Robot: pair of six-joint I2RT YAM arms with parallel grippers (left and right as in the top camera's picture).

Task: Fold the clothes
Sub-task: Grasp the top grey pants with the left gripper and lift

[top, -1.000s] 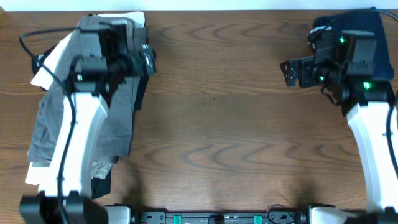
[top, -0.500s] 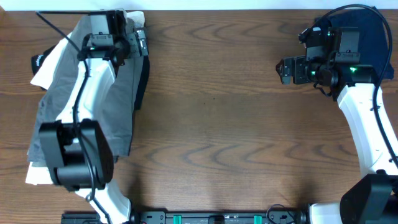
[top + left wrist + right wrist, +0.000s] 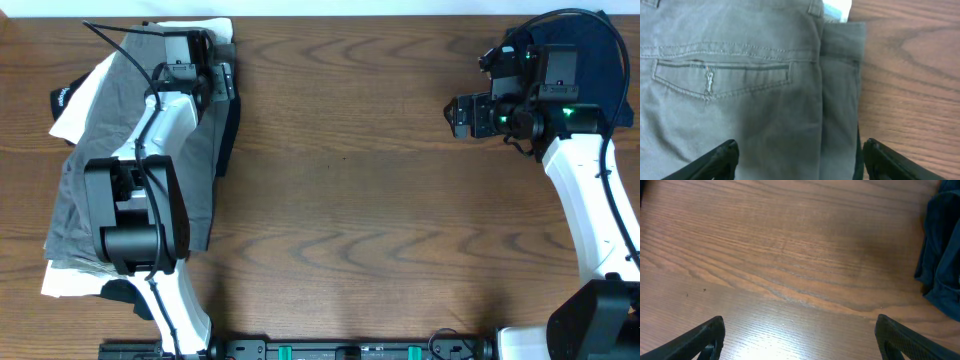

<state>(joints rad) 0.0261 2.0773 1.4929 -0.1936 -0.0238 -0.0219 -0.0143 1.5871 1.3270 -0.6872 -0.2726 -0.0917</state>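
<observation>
The medium-grey shorts (image 3: 95, 190) lie on top of a pile at the table's left. White (image 3: 80, 105) and black (image 3: 228, 125) garments show beneath them. My left gripper (image 3: 222, 72) is open above the shorts near the pile's back right corner. The left wrist view shows the grey shorts (image 3: 740, 110) with a welt pocket under the open fingers (image 3: 799, 159). My right gripper (image 3: 460, 113) is open and empty above bare wood at the back right. A navy garment (image 3: 585, 45) lies behind it; it also shows in the right wrist view (image 3: 945, 255).
The table's far edge (image 3: 350, 14) runs along the top of the overhead view. Bare wood (image 3: 370, 200) spans the middle between the two arms. The arm bases stand at the front edge.
My left arm has lowered over the pile, its gripper now at the pile's back right corner. The right arm shifted slightly left a second ago, then held still.
</observation>
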